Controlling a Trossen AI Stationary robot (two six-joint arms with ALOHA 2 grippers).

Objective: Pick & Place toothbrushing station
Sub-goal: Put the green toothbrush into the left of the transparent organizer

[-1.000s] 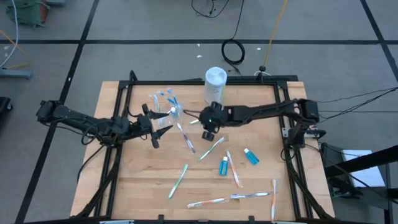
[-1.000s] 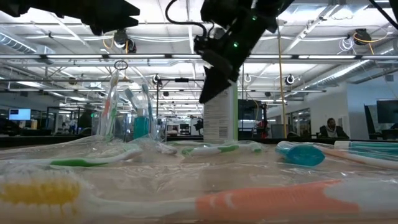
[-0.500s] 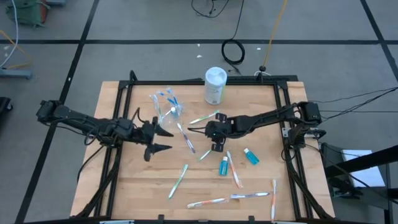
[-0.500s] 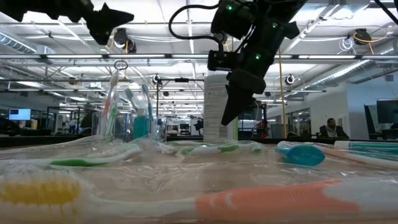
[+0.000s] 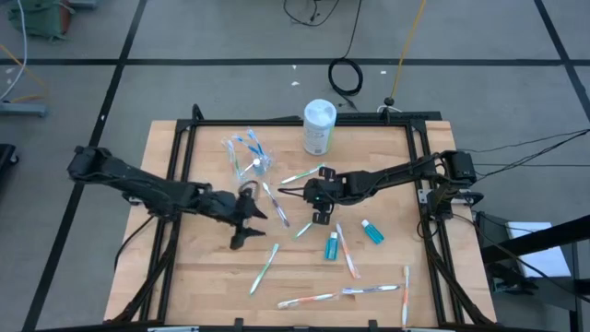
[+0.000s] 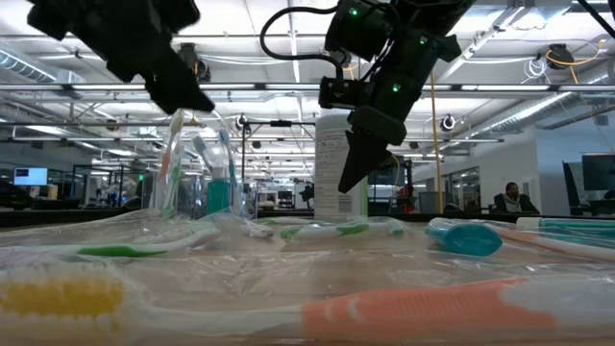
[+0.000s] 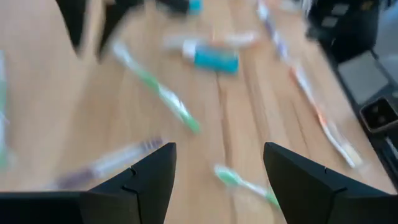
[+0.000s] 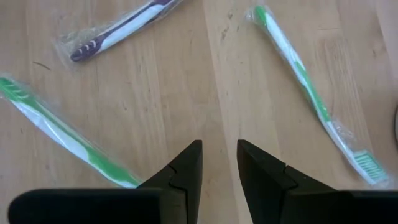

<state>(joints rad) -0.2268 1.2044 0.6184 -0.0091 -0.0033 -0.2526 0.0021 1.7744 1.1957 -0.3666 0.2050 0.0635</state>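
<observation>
Clear plastic cup [image 5: 251, 164] stands far-left with a few brushes in it, and your left gripper [image 5: 250, 224], jaws wide and empty, hangs nearer than it, beside a loose green toothbrush [image 5: 264, 268]. Mid-table, your right gripper [image 5: 317, 205] hovers half-open, holding nothing. You look between picks; next, settle one gripper squarely over a brush handle.

the cup [image 5: 251, 159] stands behind the left gripper [image 5: 250, 225], loose toothbrushes [image 5: 264, 267] scattered to both grippers' sides.
</observation>
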